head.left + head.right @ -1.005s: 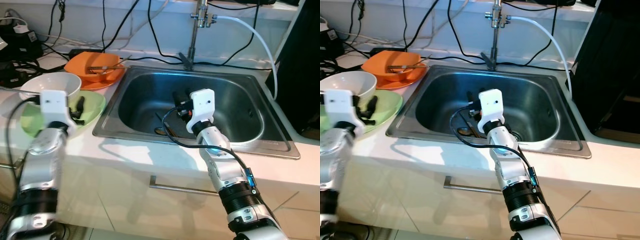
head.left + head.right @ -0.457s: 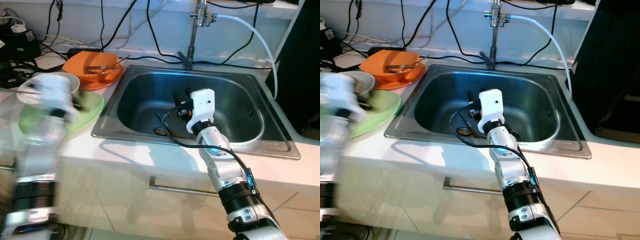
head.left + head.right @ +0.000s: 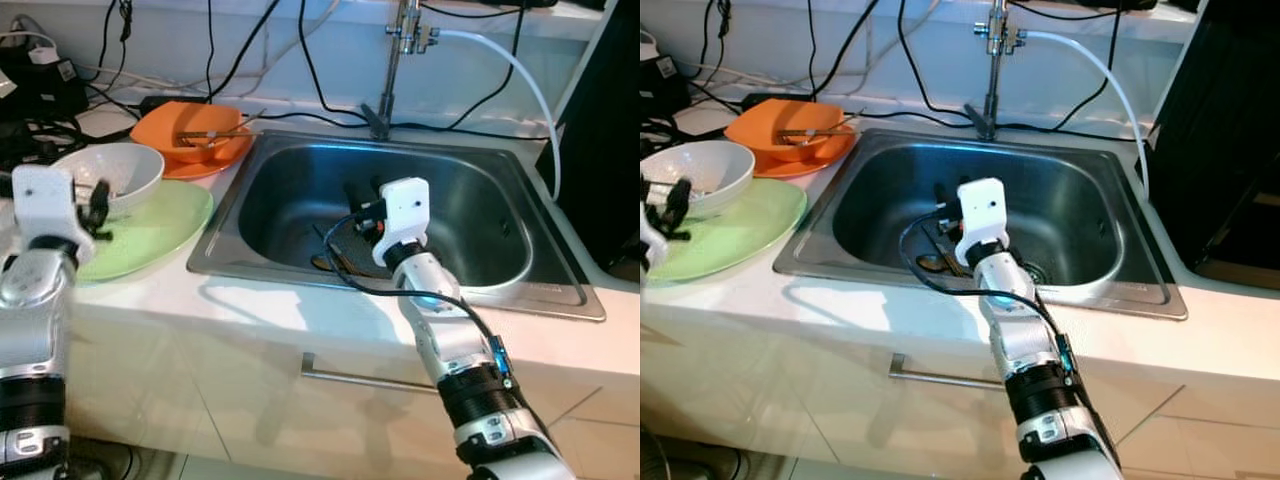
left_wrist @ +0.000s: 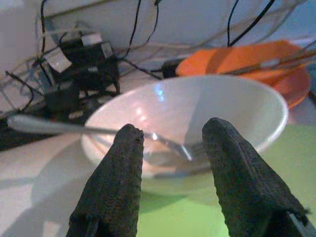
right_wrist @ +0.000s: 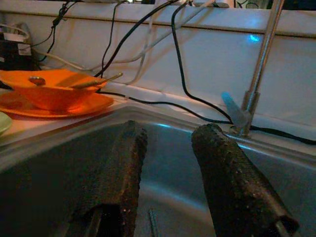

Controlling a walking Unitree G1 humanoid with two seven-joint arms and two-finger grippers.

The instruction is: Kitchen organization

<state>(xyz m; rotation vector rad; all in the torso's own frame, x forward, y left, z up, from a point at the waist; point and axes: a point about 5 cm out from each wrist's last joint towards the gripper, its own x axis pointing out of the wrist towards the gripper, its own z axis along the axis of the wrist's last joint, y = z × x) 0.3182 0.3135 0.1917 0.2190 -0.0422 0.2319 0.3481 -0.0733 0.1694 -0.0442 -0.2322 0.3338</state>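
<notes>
A white bowl (image 3: 112, 176) with a metal utensil (image 4: 74, 129) in it sits on a green plate (image 3: 155, 235) on the counter left of the sink (image 3: 250, 272). My left gripper (image 4: 170, 131) is open and empty, just in front of the bowl, fingers pointing at it. Behind it, an orange bowl on an orange plate (image 3: 195, 140) holds chopsticks and a spoon. My right gripper (image 3: 360, 200) hangs open and empty inside the sink, above some utensils (image 3: 330, 262) on the sink floor.
A faucet (image 3: 392, 70) with a white hose (image 3: 520, 80) stands behind the sink. Black cables and power adapters (image 3: 40, 80) crowd the back left counter. A dark appliance (image 3: 610, 150) is at the right. A drawer handle (image 3: 365, 378) is below the counter edge.
My left arm has swung left, from over the green plate to the front of the white bowl. The right arm has stayed put in the sink.
</notes>
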